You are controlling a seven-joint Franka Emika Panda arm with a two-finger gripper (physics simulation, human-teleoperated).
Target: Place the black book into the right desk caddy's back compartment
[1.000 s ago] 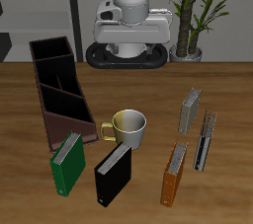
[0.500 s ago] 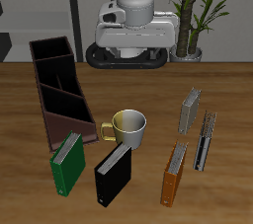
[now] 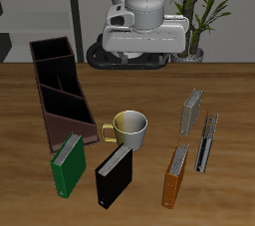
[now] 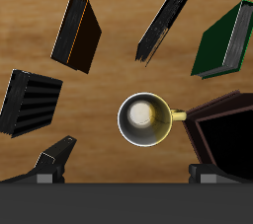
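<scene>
The black book [image 3: 113, 177] stands near the table's front edge, between the green book [image 3: 67, 163] and the orange book [image 3: 175, 176]. It also shows in the wrist view [image 4: 163, 23]. The desk caddy [image 3: 60, 93] is a long dark brown box reaching from beside the green book toward the back. Its squarish back compartment [image 3: 50, 51] lies at the far end and looks empty. My gripper [image 3: 144, 53] hangs high above the table's back, far from the black book. In the wrist view the gripper [image 4: 133, 167] is open and empty, with its fingertips [image 4: 54, 159] wide apart.
A cream mug [image 3: 129, 128] stands between the caddy and the black book, right below my gripper in the wrist view [image 4: 144, 117]. Two grey books [image 3: 191, 111] [image 3: 206, 140] stand behind the orange book. A potted plant [image 3: 199, 11] is at the back.
My hand has shifted sideways toward the plant and dropped a little. Nothing on the table has moved.
</scene>
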